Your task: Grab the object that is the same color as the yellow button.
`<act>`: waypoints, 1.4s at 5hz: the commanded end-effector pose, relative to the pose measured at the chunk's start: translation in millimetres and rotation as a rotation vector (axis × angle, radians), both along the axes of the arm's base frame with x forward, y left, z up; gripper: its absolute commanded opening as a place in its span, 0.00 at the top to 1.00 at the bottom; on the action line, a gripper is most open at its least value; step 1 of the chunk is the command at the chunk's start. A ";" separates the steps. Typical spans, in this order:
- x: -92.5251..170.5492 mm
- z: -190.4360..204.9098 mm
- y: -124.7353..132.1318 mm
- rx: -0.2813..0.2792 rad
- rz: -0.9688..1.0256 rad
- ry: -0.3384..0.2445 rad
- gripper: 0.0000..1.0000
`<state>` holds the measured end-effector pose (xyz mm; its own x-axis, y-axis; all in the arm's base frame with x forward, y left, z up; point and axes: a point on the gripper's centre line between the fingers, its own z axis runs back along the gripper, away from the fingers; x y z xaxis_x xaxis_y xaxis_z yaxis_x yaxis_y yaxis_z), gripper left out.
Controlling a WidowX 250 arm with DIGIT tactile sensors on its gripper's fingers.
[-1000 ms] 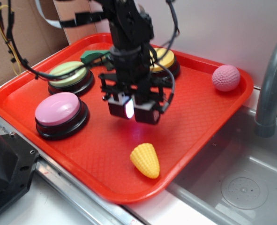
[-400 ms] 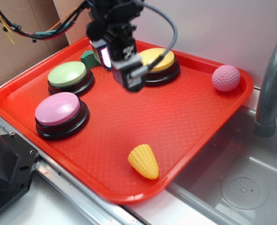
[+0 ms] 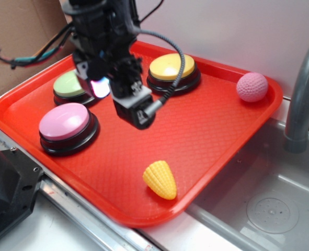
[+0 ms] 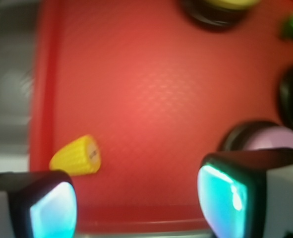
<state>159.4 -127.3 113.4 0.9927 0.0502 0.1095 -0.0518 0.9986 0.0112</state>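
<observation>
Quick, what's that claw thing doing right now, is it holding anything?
Gripper: open, holding nothing; the yellow corn piece lies on the red tray, untouched.

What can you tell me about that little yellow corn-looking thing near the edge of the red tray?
The corn piece is a small yellow toy, apparently plastic, ribbed with rows of kernels and tapering from a flat cut end to a rounded tip. It lies on its side on the red tray, close to the rim nearest the sink, with bare tray around it. Nothing but the tray touches it. In the wrist view its flat end faces the tray's middle. The gripper is open and holds nothing.
</observation>
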 end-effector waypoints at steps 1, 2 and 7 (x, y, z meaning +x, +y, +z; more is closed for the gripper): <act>9.5 -8.0 -5.1 -0.274 0.078 0.094 0.00; 9.5 -8.0 -5.1 -0.274 0.078 0.094 0.00; 1.9 -44.8 -15.0 -0.125 -0.283 0.004 0.00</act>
<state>151.8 -138.0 61.0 0.9738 -0.2120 0.0818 0.2195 0.9708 -0.0964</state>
